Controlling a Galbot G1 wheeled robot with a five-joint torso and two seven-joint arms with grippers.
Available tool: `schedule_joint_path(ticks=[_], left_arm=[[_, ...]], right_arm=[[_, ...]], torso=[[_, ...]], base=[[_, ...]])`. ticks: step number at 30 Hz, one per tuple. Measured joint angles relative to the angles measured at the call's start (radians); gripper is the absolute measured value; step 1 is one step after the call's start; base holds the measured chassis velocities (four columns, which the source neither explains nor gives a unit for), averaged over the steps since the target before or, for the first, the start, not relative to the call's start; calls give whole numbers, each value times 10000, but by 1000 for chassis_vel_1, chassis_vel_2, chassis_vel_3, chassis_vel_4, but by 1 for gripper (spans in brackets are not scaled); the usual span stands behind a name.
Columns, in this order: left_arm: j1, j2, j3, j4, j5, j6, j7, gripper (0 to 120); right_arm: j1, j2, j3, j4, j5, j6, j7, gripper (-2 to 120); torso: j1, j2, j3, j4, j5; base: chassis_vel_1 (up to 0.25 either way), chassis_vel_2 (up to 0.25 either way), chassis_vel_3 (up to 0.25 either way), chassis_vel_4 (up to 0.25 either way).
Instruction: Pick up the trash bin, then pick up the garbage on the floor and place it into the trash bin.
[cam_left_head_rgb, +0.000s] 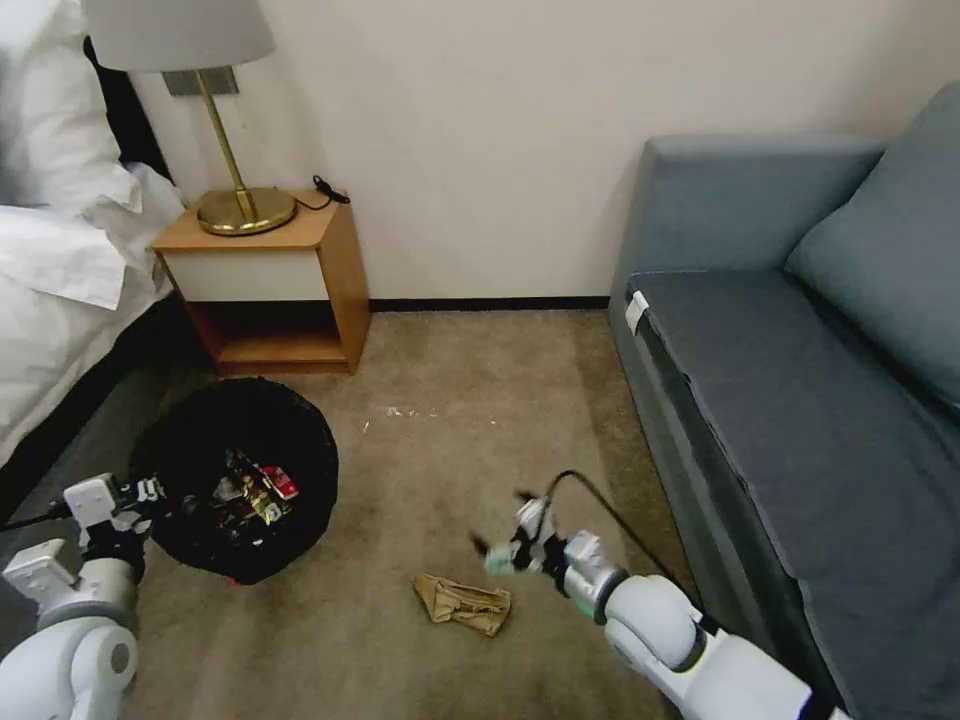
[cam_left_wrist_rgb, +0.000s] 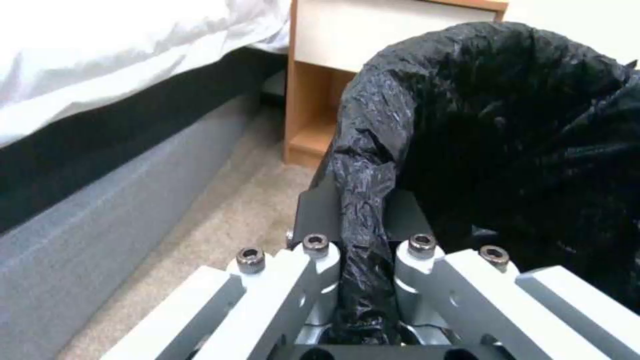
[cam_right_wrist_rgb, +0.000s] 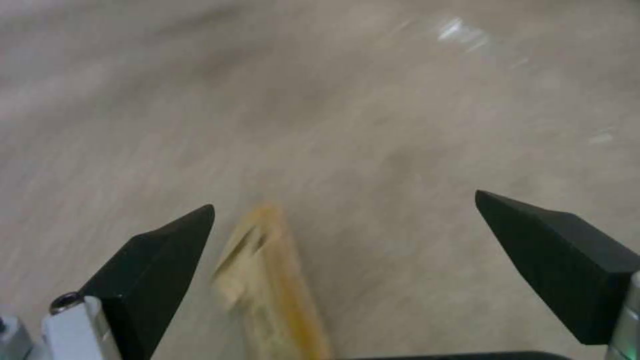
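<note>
Head view: trash bin (cam_left_head_rgb: 235, 478), round, black crinkly liner, colourful packets inside, stands in front of the nightstand (cam_left_head_rgb: 268, 283). Crumpled tan paper (cam_left_head_rgb: 463, 603) lies on carpet right of the bin; right gripper (cam_left_head_rgb: 503, 545) hovers just above it.

Left wrist view: left gripper (cam_left_wrist_rgb: 363, 220) clamped on the bin's bagged rim (cam_left_wrist_rgb: 363, 165).

Right wrist view: fingers (cam_right_wrist_rgb: 157, 272) spread wide, empty, tan paper between them.

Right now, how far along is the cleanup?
Done: left gripper is clamped on the bin rim, and several wrappers lie inside. In hand: right gripper, open and empty, is above the crumpled paper. Left: grab that paper off the carpet and bin it.
</note>
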Motion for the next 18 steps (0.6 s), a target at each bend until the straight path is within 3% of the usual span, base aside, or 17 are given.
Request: schedule_joint_path(ticks=[7,18], left_arm=[[245,-109,16,-101,159,6,-6,5],[360,-81,-28,-301,183,4,-10,5]], right_arm=[[1231,297,-1799,-686,163,-1237,-412,100],[1193,1041,-1843,-1378,518,-2184,-36,100]], torso=[[0,0,0,2,-2],[0,0,0,0,-2]], base=[[0,0,0,0],[0,0,0,0]])
